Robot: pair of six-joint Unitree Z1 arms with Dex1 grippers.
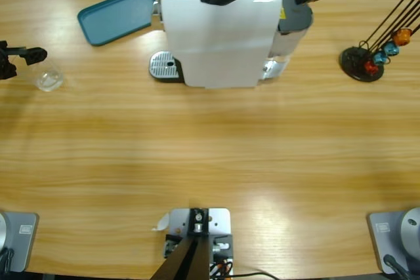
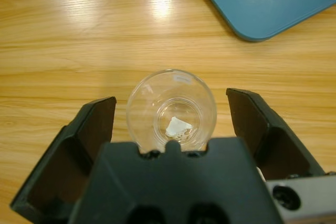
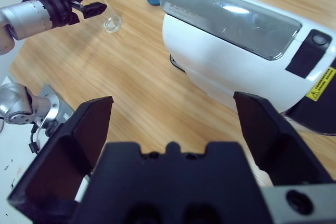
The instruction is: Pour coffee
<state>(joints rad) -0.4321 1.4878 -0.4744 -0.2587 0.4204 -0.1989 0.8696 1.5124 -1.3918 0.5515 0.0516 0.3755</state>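
Glass tumbler stands upright near the table's left end, between the spread jaws of my left gripper, not clamped. I judge it light, slick, breakable: grip mid-wall, gently. Teal tray nearby; open wood toward the coffee machine. Right gripper gapes above the machine, holding nothing.

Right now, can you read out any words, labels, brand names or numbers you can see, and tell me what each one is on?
Yellow warning label with a triangle sign, on the white coffee machine: the print is too small to read.
No other text, brand or number can be read in any view.
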